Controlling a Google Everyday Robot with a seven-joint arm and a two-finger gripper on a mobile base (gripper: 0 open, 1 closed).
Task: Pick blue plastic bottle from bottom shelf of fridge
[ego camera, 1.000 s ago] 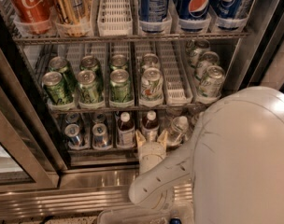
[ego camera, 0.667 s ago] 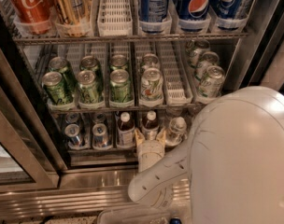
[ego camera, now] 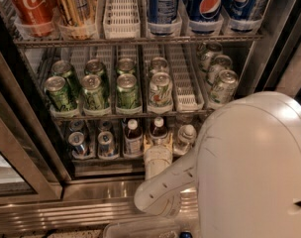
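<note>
Item: blue plastic bottle (ego camera: 158, 129) – dark brown liquid, white screw cap, pale label. It stands upright with its long axis vertical and the cap pointing up, in a middle lane of the bottom shelf (ego camera: 118, 158) of the fridge (ego camera: 91, 192).

Neighbours: a similar brown bottle (ego camera: 133, 138) just to its left, a clear water bottle (ego camera: 185, 135) just to its right, and silver-blue cans (ego camera: 77, 144) further left. Green cans (ego camera: 93, 90) stand on the left half of the shelf above.

End effector (ego camera: 158, 152): it sits at the shelf's front edge, directly before the blue plastic bottle and covering its lower part – it is parted. The white arm (ego camera: 239, 167) fills the lower right.
</note>
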